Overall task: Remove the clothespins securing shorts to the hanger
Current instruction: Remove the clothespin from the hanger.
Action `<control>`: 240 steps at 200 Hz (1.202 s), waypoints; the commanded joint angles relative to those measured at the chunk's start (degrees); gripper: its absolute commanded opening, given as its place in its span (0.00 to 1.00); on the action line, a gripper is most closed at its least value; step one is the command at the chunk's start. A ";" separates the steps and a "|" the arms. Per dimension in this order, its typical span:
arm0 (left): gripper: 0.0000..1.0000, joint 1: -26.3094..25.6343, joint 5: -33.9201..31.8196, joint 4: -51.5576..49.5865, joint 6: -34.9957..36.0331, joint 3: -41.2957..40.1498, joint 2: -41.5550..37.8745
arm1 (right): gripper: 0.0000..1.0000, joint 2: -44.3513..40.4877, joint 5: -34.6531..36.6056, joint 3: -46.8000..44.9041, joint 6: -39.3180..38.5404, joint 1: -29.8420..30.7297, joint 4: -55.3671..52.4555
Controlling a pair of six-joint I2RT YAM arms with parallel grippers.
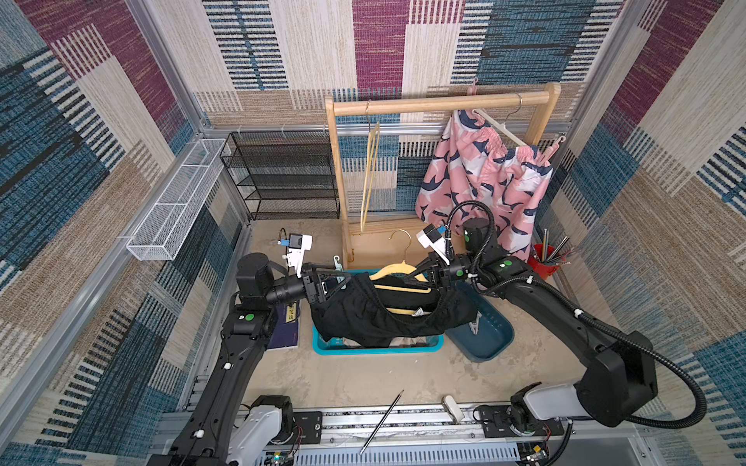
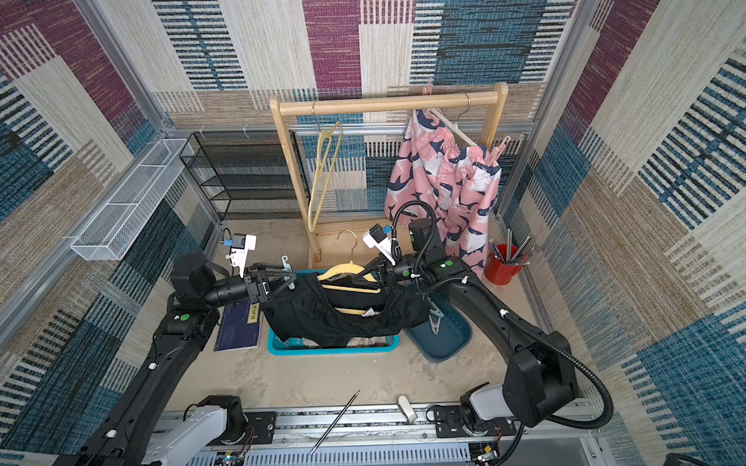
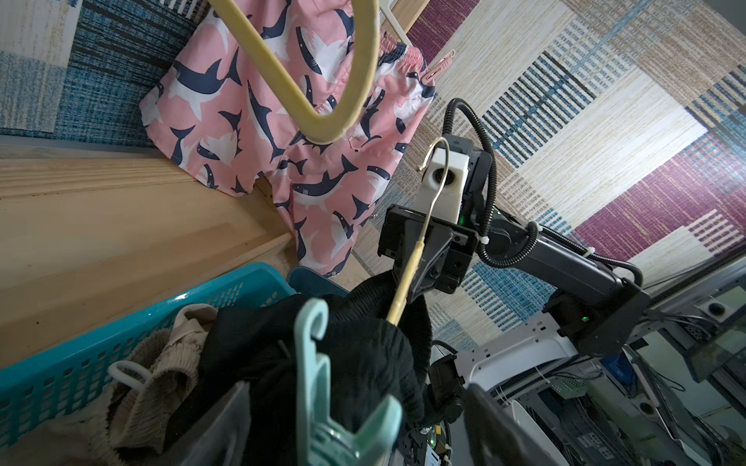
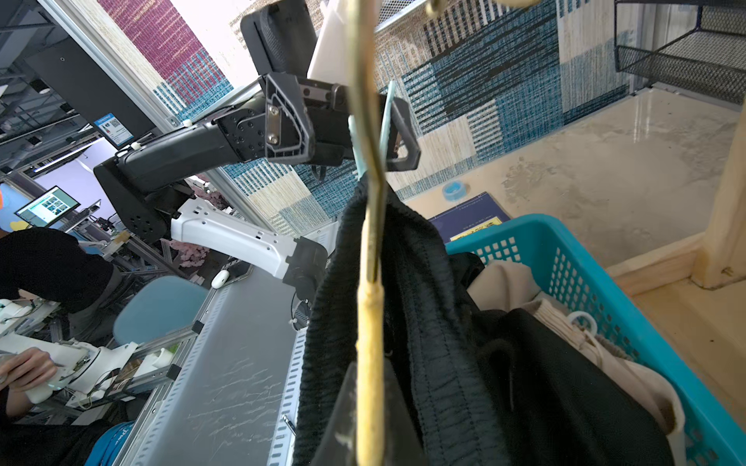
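The mint clothespin (image 3: 319, 363) sits at the left end of the yellow hanger (image 1: 397, 267), above the teal basket (image 1: 375, 350) and between the fingers of the left gripper (image 1: 347, 278). Its long axis runs roughly upright with the hook end uppermost, and in both top views that hook pokes out above the gripper. Its lower end lies against the black shorts (image 1: 363, 318), but whether it bites the cloth is not clear. The left jaws stand apart on either side of the clothespin, and I cannot tell whether they press on it. The yellow hanger's long axis runs left to right between the two arms, with its metal hook rising on the rack side. The black shorts drape over it and sag into the basket. The right gripper (image 1: 420, 275) is closed on the yellow hanger near its neck, just below the metal hook. In the basket lie the beige shorts (image 3: 173, 351), with a white clothespin (image 3: 125, 371) on them, hook end showing. At the back right, the pink shorts (image 1: 484, 181) hang from a tilted white hanger (image 1: 498, 129) on the wooden rack (image 1: 440, 104). A pink clothespin (image 1: 554, 148) at the lower end of that hanger slants up and to the right. Another clothespin (image 2: 435, 318) lies in the dark blue tray (image 1: 490, 345) just right of the basket.
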 commanded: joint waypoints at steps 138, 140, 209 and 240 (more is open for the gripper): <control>0.62 0.02 2.70 7.13 -3.11 -0.42 1.08 | 0.00 1.90 -1.03 -0.08 -0.09 0.67 1.59; 0.65 0.03 2.69 6.89 -2.95 -0.31 1.10 | 0.00 1.94 -1.00 -0.18 -0.11 0.67 1.58; 0.97 0.03 0.60 -8.50 7.58 6.68 2.24 | 0.00 0.38 -0.46 -1.50 -0.31 0.67 1.58; 0.85 0.01 2.08 -12.43 10.28 7.70 2.67 | 0.00 -0.16 -0.56 -1.41 -0.54 0.67 1.41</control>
